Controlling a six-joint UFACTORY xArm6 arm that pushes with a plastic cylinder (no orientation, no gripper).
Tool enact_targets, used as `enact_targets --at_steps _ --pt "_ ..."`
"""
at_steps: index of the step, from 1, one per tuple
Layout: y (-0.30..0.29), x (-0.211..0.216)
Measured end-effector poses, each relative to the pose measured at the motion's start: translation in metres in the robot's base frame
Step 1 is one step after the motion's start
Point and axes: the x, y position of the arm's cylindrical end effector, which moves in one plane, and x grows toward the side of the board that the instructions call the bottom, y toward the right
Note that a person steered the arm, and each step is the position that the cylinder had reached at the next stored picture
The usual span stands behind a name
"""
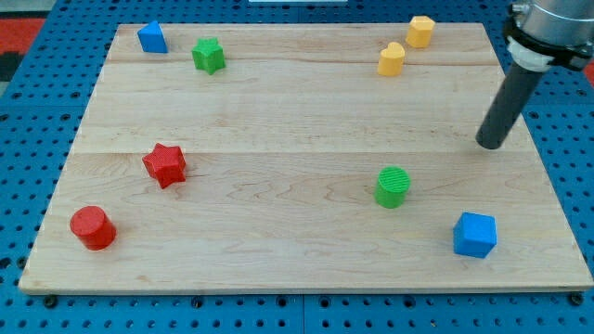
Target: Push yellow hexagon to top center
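The blue cube [475, 234] and the green round block [393, 186] are sitting near the view's bottom. My tip [490, 145] is resting on the board [278, 121] at the view's right, touching no block; it is only a rod, so nothing opens or closes. The yellow hexagon [420, 31] is waiting at the view's top right, just beside another yellow block [392, 58]. It is looking small, hard and light, so I think it slides easily; pushing its right side seems best
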Motion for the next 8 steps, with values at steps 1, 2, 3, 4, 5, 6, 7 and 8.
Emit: enact_targets --at_steps 1,2,3,4,5,6,7,8 --pt "-0.004 -0.044" --pt "-0.001 -0.120" --pt "0.033 -0.185" --pt "0.025 -0.213" --pt "-0.019 -0.217" --pt "-0.054 -0.225" --pt "-0.046 -0.236" --pt "-0.072 -0.236"
